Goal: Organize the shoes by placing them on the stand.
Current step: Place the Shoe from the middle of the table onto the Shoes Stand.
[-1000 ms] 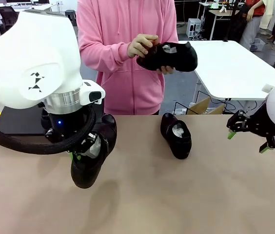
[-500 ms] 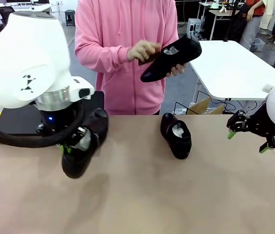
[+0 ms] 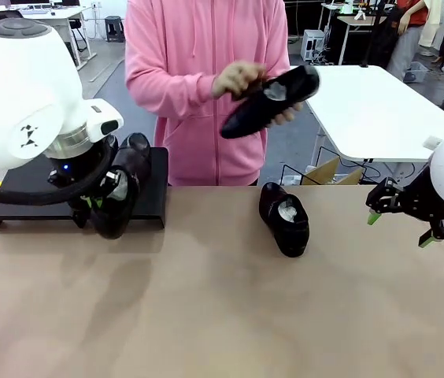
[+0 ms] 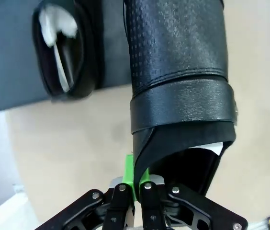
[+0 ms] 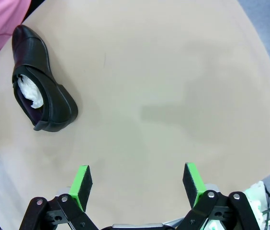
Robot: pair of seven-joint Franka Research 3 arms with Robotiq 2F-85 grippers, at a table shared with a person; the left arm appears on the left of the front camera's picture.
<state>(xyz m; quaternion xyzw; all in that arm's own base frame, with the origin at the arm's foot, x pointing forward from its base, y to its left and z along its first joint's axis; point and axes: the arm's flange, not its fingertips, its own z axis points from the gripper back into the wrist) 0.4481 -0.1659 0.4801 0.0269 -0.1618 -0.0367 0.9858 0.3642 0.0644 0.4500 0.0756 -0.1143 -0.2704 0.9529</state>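
Front: my left claw clamps a glossy black leather dress shoe by its heel rim, over the front edge of the low flat black stand. Left wrist: thin pinch; dropped here, it could tip off or knock the neighbouring shoe. Right wrist: my right claw gapes empty; another shoe lies ahead.

The white left arm is bending in from the left, and the left gripper is pointing downward, its fingers pinching shut on the rim of a shoe. The right gripper is hovering low at the right, jaws spread wide, gripping nothing.
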